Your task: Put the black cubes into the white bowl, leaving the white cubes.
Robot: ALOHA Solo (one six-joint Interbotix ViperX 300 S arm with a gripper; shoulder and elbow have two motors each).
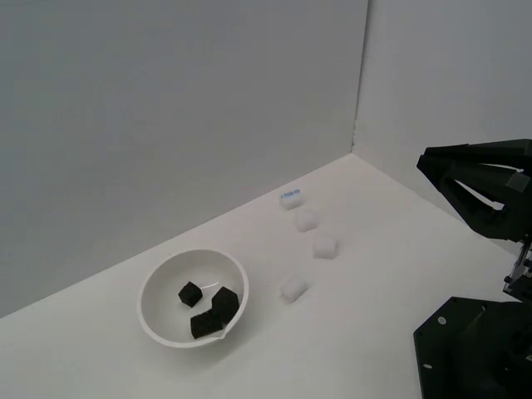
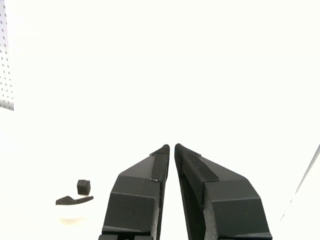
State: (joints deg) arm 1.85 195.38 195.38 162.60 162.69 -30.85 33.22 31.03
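Hovering gripper (image 2: 172, 146), jaws nearly together (tips almost touching); nothing held

Black cubes (image 1: 208, 309) inside white bowl (image 1: 158, 278)

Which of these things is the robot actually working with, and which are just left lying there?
Part of the job:
- black cubes, three, all in the bowl
- white bowl

Left lying:
- white cubes, four on the table, one blue-marked
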